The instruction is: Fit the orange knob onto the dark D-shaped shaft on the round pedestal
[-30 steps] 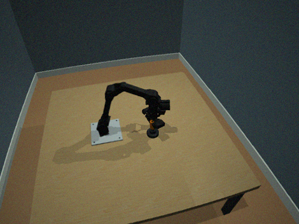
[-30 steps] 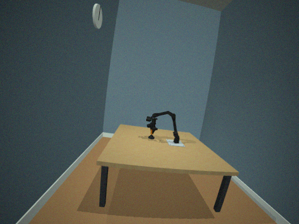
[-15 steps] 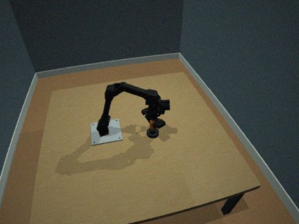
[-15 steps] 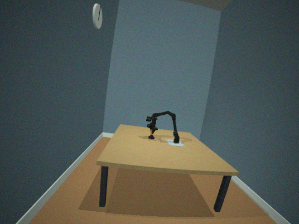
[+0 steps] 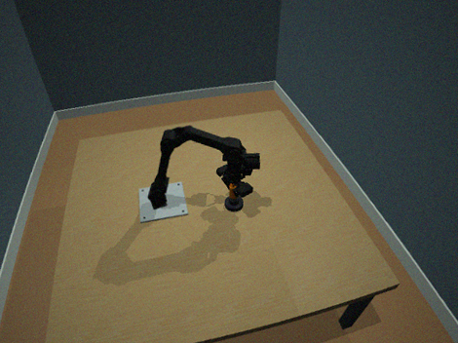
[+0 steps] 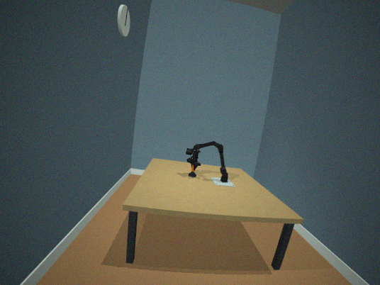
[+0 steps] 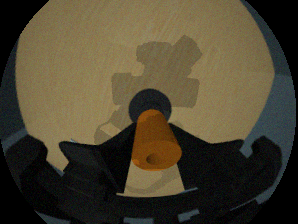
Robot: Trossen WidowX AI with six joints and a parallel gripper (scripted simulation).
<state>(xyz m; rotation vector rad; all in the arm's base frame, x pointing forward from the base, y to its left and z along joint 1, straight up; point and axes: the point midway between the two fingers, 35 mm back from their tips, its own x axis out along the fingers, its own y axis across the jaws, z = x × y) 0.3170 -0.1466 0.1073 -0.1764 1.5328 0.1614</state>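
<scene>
The orange knob [image 5: 232, 194] [image 6: 193, 169] [image 7: 157, 146] is a tall, tapered piece with a small round recess in its near end in the wrist view. My gripper [image 5: 233, 188] [image 6: 193, 165] [image 7: 152, 125] is shut on it, one dark finger on each side, and points down. The dark round pedestal [image 5: 233, 208] [image 6: 192, 175] [image 7: 149, 97] stands on the table right below the knob. The knob's far end overlaps the pedestal's near part in the wrist view. The shaft and the knob's hole are hidden, so I cannot tell whether the knob is on the shaft.
The arm's pale base plate [image 5: 176, 206] [image 6: 230, 183] lies on the wooden table [image 5: 151, 280] [image 6: 177, 195], to the left of the pedestal in the top view and to the right in the exterior view. The arm arches over the space between them.
</scene>
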